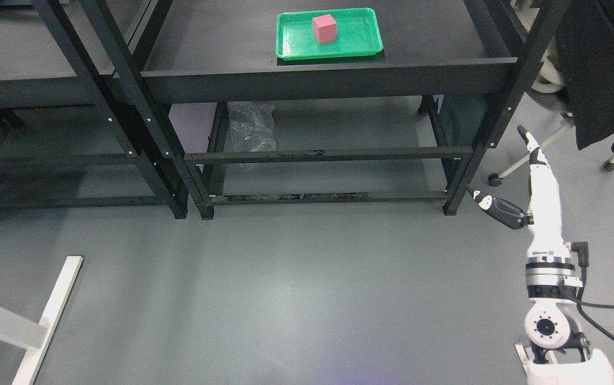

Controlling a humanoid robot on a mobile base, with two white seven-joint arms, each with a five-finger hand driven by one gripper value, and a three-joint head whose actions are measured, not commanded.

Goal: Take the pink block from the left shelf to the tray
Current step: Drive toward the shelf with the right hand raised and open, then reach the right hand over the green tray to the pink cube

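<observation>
- Pink, and easy to spot: the block [324, 28] sat inside the green tray [360, 45] at the top centre of the frame, a little left of the tray's middle, resting flat on one face.
- The tray lay on the dark shelf [446, 37] that filled the upper middle; a second shelf [7, 53] stood beside it at the upper left, its visible top bare.
- I judged the task done, or as good as: the block was already in the tray, nothing held it, and no move seemed left beyond drawing the arm away.
- The right hand [518, 182] hung low at the right edge, well apart from the tray, fingers stretched out straight and thumb splayed, gripping nothing.
- The left arm did not show at all.
- By my count: one block, one tray, two shelves, one robot hand.
- Also one crumpled plastic bag [251, 128] under the shelf and one dark coat [606, 69] at the upper right.
</observation>
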